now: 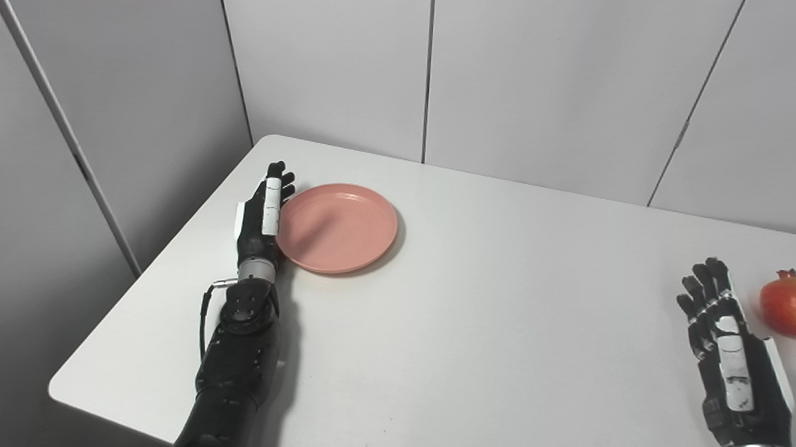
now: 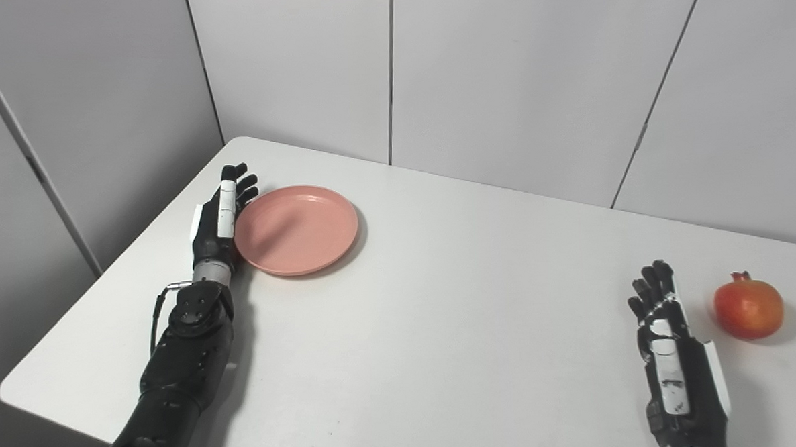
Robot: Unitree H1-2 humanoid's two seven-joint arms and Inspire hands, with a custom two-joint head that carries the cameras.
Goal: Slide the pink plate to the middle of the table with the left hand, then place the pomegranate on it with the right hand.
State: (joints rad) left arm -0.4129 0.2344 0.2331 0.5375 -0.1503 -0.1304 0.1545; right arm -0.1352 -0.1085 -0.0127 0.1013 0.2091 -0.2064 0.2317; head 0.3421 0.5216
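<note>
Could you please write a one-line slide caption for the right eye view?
Left hand against the pink plate's left rim; right hand open beside the pomegranate.

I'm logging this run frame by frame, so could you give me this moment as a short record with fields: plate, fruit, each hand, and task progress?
plate: pink plate, empty, near the table's far left corner, not yet in the middle
fruit: pomegranate, on the table at the near right, not held
left hand: left hand, fingers extended, flat against the plate's left rim
right hand: right hand, open, just left of the pomegranate, apart from it
progress: the slide looks barely begun, if at all; the pomegranate is not yet picked up
</note>
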